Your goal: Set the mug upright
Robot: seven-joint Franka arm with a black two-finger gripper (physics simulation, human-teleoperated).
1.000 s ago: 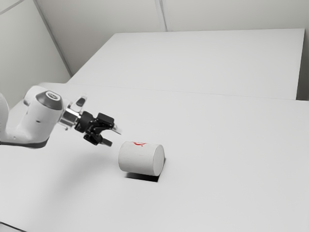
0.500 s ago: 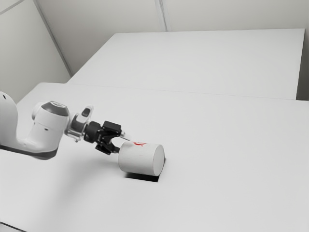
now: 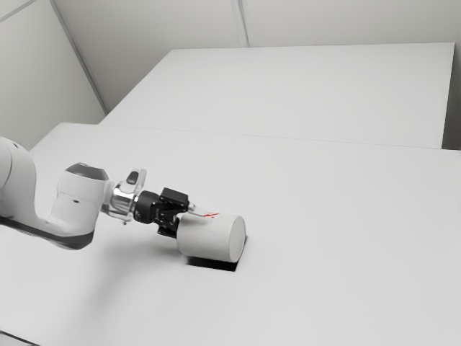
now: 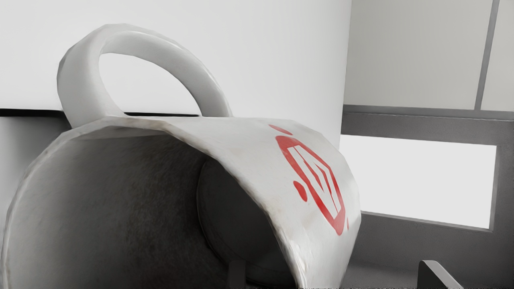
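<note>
White mug wall [image 4: 257, 156] between claw [image 3: 189, 220] fingers [image 4: 433, 277]

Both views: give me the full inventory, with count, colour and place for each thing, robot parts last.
Mug: one, white, on its side on the table, mouth toward the gripper
Mug handle: one, white, on the mug's side
Logo: one, red, on the mug's outer wall
Table: one, white, under the mug
Far flat surface: one, white, beyond the table
Walls: pale grey, in the background, number unclear
Bright panel: one, white, in a grey surround beyond the mug
Arm: one, white and grey, from the exterior view's left
Gripper: one, black, at the mug's mouth, open
Fingers: two, dark grey, one inside the mug, one outside
</note>
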